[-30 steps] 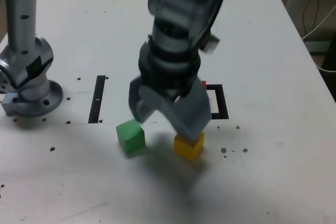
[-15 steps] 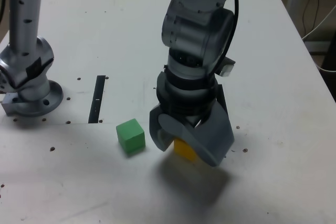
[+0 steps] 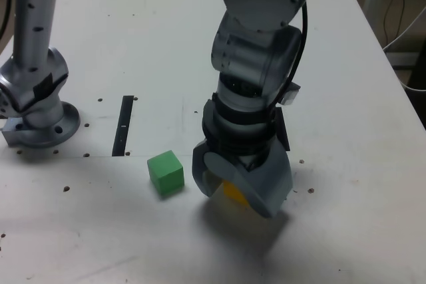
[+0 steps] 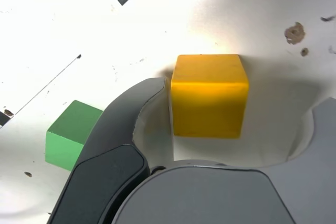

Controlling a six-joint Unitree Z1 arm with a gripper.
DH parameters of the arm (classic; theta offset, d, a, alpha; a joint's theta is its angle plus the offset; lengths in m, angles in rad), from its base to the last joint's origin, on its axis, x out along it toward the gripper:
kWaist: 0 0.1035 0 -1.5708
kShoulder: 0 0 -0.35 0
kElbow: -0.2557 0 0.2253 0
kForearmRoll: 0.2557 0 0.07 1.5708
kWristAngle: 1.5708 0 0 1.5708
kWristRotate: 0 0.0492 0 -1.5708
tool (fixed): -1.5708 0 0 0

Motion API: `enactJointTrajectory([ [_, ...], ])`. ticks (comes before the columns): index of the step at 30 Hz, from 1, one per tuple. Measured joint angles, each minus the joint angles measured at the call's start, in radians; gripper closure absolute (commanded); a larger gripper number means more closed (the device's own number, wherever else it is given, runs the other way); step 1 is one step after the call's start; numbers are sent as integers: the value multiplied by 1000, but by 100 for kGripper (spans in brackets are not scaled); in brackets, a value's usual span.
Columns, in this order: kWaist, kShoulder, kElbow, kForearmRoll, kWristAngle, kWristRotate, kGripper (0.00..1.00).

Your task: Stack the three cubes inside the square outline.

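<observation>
The yellow cube (image 3: 232, 192) (image 4: 209, 95) sits on the white table between the jaws of my gripper (image 3: 235, 194) (image 4: 233, 121), which is lowered over it. The jaws stand open: one finger (image 4: 142, 106) touches a side of the cube, while the other finger (image 4: 321, 129) is still apart from it. The green cube (image 3: 166, 172) (image 4: 68, 139) rests free on the table, to the exterior view's left of the gripper. My arm hides most of the square outline (image 3: 283, 139); only a black edge shows. The red cube is hidden.
A thin black strip (image 3: 124, 124) lies on the table behind the green cube. A grey arm base (image 3: 36, 101) stands at the exterior view's left. Small holes dot the table near the gripper (image 3: 297, 191).
The gripper moved to the exterior view's right and came down over the yellow cube. Its jaws have narrowed, and one finger now touches the cube. The green cube has not moved.
</observation>
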Motion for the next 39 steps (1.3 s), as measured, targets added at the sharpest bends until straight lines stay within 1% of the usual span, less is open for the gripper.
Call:
enactJointTrajectory([
  [5,1,0,0,3,19,-21,44],
  [9,1,0,0,5,33,-43,52],
  [12,1,0,0,1,37,-46,54],
  [24,1,-1,-7,0,37,-42,61],
  [27,4,-1,-14,15,37,-39,63],
  [34,8,-1,-44,57,39,-37,75],
  [39,8,-11,-61,72,45,-37,76],
])
